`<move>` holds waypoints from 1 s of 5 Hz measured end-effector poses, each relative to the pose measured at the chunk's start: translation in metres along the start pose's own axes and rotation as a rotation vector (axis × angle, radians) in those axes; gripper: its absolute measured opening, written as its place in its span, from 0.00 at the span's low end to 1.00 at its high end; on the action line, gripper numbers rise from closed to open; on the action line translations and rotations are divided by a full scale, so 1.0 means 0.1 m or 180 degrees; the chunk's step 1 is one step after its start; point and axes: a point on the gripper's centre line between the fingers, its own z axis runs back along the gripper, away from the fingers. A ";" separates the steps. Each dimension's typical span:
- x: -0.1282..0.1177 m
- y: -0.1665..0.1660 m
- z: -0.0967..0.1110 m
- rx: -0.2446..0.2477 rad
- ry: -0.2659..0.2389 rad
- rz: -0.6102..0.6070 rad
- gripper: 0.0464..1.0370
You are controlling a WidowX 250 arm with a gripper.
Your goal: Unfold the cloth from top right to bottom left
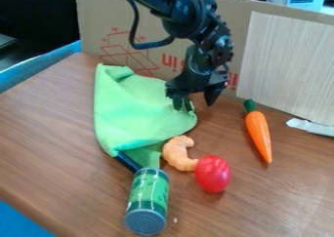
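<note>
Green cloth [134,107] lies folded left of centre on the table [52,138], the gripper [194,106] at the cloth's right edge with fingers spread and seemingly holding nothing, so best pinch only the top layer and draw it slowly towards bottom left

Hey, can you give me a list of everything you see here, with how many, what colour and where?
Cloth: one, green, left of centre, partly folded
Can: one, green with grey end, front
Rod: one, dark, between cloth and can
Shrimp-like piece: one, orange, beside the cloth
Oval piece: one, red, right of the shrimp-like piece
Carrot: one, orange, green top, right
Strip: one, white, right edge
Cardboard: one, brown with red print, behind
Panel: one, pale wood-grain, back right
Table: one, brown, underneath
Arm: one, black, from top
Gripper: one, black, at cloth's right side
</note>
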 end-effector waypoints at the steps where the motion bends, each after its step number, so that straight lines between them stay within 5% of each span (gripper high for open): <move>1: -0.01 -0.01 0.00 -0.0017 0.0032 -0.0032 0.62; 3: -0.01 0.03 0.00 -0.0066 0.0168 -0.0029 0.11; 5: 0.24 0.18 0.25 -0.0231 0.0386 0.0160 0.02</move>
